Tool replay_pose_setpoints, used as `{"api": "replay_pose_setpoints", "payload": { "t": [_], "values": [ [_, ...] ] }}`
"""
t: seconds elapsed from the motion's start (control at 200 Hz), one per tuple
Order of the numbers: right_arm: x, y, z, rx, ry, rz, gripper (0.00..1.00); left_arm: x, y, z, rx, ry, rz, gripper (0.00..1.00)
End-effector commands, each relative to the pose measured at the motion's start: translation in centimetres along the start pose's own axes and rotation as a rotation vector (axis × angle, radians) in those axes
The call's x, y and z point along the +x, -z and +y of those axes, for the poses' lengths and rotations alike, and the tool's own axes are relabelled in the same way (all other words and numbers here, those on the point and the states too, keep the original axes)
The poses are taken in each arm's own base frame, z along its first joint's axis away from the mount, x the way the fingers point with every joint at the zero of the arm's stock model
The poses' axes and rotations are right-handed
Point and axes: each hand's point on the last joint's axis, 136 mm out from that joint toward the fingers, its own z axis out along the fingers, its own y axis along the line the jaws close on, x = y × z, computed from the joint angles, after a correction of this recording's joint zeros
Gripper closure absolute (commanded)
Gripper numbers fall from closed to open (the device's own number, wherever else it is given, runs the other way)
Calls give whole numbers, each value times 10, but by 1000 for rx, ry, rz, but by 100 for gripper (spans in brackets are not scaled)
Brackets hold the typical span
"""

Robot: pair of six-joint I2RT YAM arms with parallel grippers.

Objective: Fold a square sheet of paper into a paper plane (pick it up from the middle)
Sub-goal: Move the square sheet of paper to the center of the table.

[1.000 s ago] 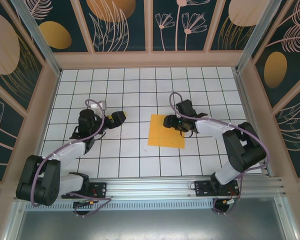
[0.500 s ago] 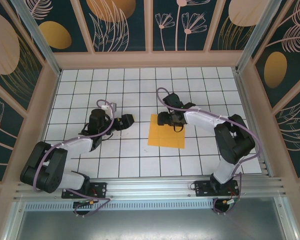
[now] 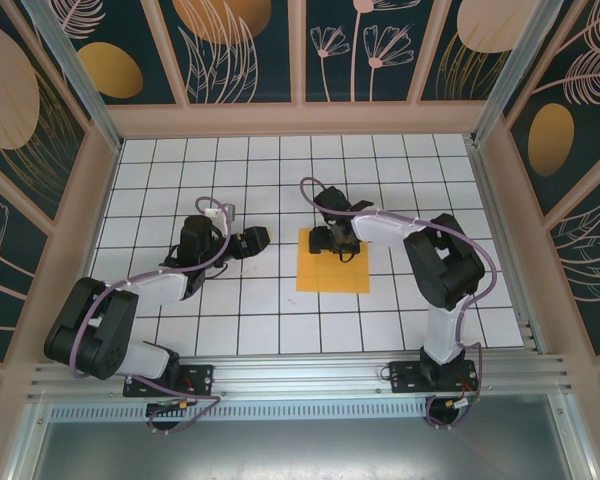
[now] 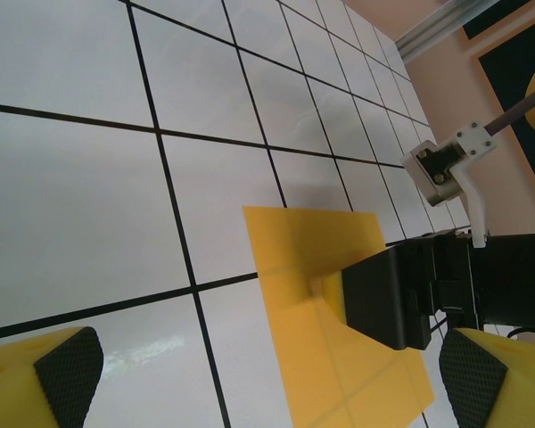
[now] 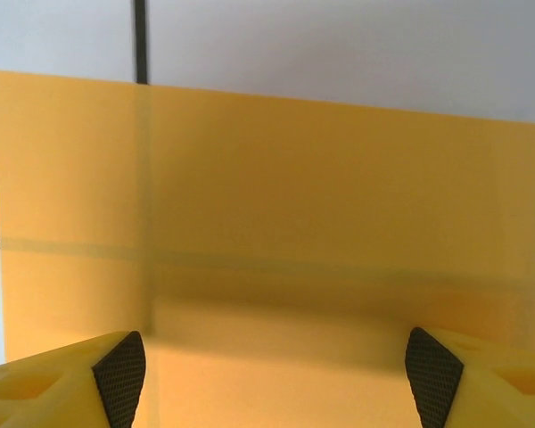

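The square sheet of paper lies flat on the white gridded table, bright orange, with grid lines showing faintly through it. My right gripper hovers low over the sheet's far half, open, pads set wide with bare paper between them. My left gripper is open just left of the sheet. In its wrist view the sheet lies ahead with the right gripper's black body on top. Both left pads are empty. The paper plane is out of view.
The gridded table is boxed in by a peach frame and patterned walls. An aluminium rail runs along the near edge by the arm bases. Open tiles lie behind and in front of the sheet.
The right gripper has shifted slightly left over the sheet's far half, and its jaws have widened. The left gripper moved right towards the sheet, then held.
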Motion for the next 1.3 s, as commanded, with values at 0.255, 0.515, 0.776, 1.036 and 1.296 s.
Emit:
{"api": "replay_pose_setpoints", "payload": {
  "t": [0.255, 0.515, 0.776, 1.036, 1.296],
  "values": [
    [-11, 22, 17, 20, 75, -18, 20, -9, -3, -12, 31, -52, -4, 1],
    [14, 32, 9, 100, -36, 19, 10, -4, -1, -12, 38, 8, -2, 1],
    [26, 22, 10, 94, -56, 72, 8, 18, -9, -18, 41, 23, 78, 2],
    [31, 12, 5, 118, -54, 92, 6, 33, -17, -31, 71, 6, 144, 1],
    [37, -1, 1, 137, -41, 121, 4, 37, -17, -28, 64, 9, 153, 1]
  ]
}}
